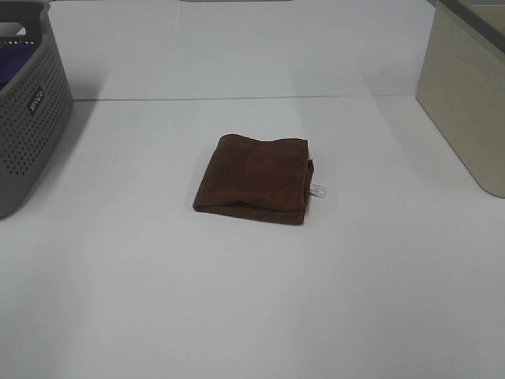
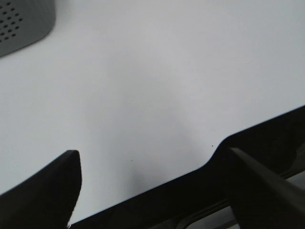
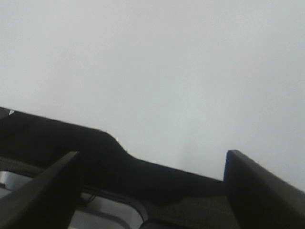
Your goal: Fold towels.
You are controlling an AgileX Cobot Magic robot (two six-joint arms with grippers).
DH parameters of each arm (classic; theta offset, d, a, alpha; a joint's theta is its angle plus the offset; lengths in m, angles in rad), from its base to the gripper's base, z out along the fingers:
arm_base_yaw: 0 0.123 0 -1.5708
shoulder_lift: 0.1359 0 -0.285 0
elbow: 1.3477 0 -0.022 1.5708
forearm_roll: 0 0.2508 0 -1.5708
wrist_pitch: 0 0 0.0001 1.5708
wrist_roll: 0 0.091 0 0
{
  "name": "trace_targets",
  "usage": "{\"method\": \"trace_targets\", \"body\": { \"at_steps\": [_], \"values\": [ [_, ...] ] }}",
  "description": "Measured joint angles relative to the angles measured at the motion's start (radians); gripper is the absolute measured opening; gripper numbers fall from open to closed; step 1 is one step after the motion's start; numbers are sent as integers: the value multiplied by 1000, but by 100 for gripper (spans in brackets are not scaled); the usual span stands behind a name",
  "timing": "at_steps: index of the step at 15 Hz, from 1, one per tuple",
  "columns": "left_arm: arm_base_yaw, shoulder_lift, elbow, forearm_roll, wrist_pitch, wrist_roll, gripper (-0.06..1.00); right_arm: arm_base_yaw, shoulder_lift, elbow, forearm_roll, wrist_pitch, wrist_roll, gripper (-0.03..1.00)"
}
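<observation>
The towel (image 1: pixel 254 179) lies folded on the table (image 1: pixel 252 300), both grippers (image 2: pixel 152 191) (image 3: pixel 150 191) spread apart and empty; a careless regrasp could undo its layers.

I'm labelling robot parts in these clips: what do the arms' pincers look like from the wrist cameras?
Left pincer: two matte black, flat wedge-shaped fingers, plain, with no markings. Right pincer: the same black tapered fingers. A thin cable and a dark fabric-like sleeve show between the right one's fingers. The arms themselves are not in the high view.
</observation>
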Motion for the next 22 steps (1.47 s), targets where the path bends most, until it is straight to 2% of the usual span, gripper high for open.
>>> {"method": "trace_targets", "body": {
  "at_steps": [2,4,19,22],
  "values": [
    [0,-27,11,-60,0,94,77,0,-96,19,-1,-37,-12,77],
    [0,-27,11,-83,0,131,77,0,-137,44,5,-73,-16,77],
    [1,-27,11,-88,0,138,77,0,-140,44,21,-86,-16,77],
    [89,-41,11,-92,0,138,77,-14,-159,44,23,-87,-16,77]
  ]
}}
